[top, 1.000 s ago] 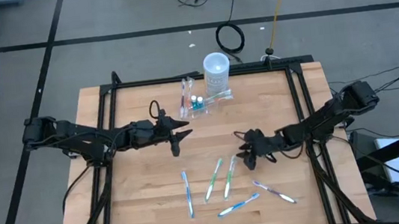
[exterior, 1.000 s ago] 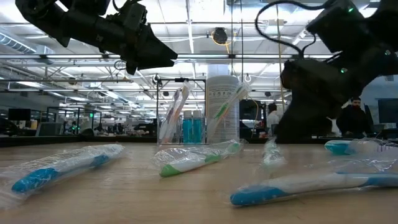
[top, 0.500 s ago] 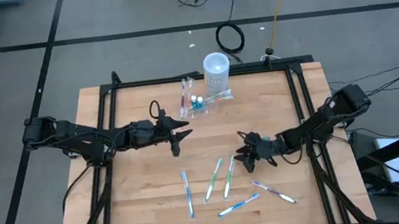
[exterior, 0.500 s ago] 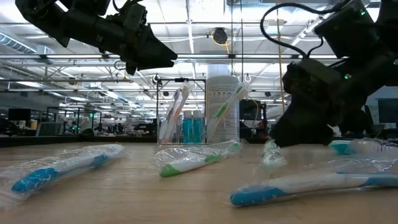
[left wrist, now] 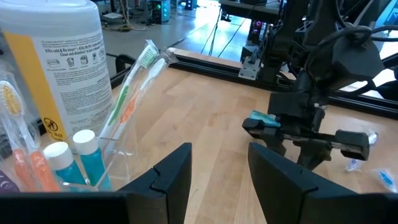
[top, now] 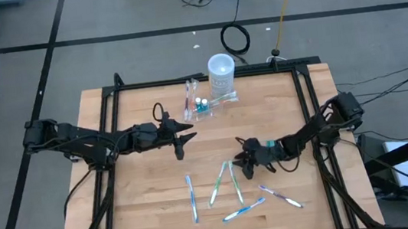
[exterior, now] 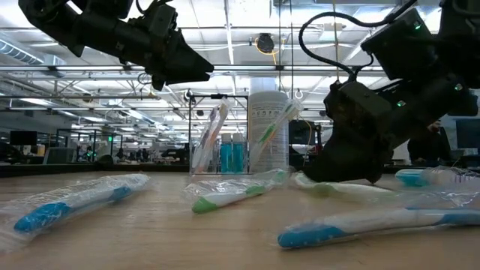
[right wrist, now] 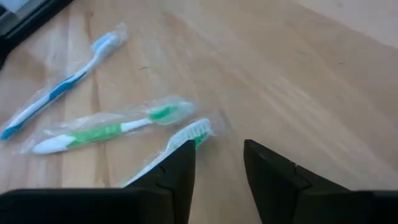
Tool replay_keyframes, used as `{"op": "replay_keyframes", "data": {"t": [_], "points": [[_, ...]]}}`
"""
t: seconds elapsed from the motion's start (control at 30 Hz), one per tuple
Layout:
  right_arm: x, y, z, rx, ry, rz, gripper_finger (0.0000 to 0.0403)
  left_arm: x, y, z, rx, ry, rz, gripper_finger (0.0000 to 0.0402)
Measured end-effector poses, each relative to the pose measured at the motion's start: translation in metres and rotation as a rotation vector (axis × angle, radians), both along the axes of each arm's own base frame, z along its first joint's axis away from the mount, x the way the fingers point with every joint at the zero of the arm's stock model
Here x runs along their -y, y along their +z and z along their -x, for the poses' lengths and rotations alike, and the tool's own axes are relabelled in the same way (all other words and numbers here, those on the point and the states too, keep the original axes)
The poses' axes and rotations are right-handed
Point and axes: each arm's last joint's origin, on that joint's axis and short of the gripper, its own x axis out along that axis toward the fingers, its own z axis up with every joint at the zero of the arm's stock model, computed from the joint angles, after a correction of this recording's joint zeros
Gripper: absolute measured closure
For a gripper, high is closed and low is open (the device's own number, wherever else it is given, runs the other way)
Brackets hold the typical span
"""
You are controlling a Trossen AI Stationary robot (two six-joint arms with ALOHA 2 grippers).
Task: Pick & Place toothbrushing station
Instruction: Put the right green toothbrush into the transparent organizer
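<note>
- The toothbrushing station [top: 204,103] is a small see-through plastic holder with compartments. It stands at the far edge of the table [top: 145,206], touching the foot of a taller white cup [top: 220,69].
- In the left wrist view, the station [left wrist: 118,146] holds a green-handled toothbrush [left wrist: 127,99] leaning against the cup [left wrist: 59,59], two small blue tubes with white caps [left wrist: 74,152], and an orange brush at one end.
- The left gripper [top: 186,140] hangs above the table just in front of the station, apart from it, fingers [left wrist: 171,174] spread with nothing between them.
- The right gripper [top: 242,162] is low over the table's middle, well apart from the station. Its fingers [right wrist: 180,162] are parted over bare table, with the head of a wrapped green toothbrush [right wrist: 180,140] at the tip of one; whether they touch it cannot be told.
- Other wrapped toothbrushes [top: 192,199] lie loose on the near half of the table.
</note>
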Motion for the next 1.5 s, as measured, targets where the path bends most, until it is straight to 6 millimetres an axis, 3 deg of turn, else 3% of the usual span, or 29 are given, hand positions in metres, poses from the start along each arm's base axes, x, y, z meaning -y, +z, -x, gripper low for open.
{"op": "replay_keyframes", "data": {"t": [0.17, 0.37, 0.8, 0.97, 1.13, 1.3, 1.5], "points": [[-0.002, 0.012, -0.002, 0.060, 0.090, 0.043, 0.0297, 0.000, 0.000, 0.000, 0.000, 0.000, 0.000, 0.0241], [-0.001, 0.015, -0.002, 0.074, 0.092, 0.067, 0.0278, 0.000, 0.000, 0.000, 0.000, 0.000, 0.000, 0.0241], [-0.002, -0.003, -0.010, 0.040, 0.031, 0.010, 0.0236, 0.000, 0.000, 0.000, 0.000, 0.000, 0.000, 0.0241], [-0.009, -0.001, -0.025, 0.067, 0.126, 0.014, 0.0238, 0.000, 0.000, 0.000, -0.004, -0.001, -0.005, 0.0241], [-0.010, -0.002, -0.027, 0.028, 0.179, 0.073, 0.0240, 0.000, -0.001, 0.000, -0.010, -0.001, -0.006, 0.0241], [-0.004, -0.008, -0.024, -0.051, 0.156, 0.124, 0.0272, 0.000, -0.001, 0.000, -0.010, -0.002, -0.008, 0.0241], [0.003, -0.005, -0.028, -0.010, 0.174, 0.177, 0.0351, 0.000, -0.001, 0.000, -0.010, -0.002, -0.008, 0.0241]]}}
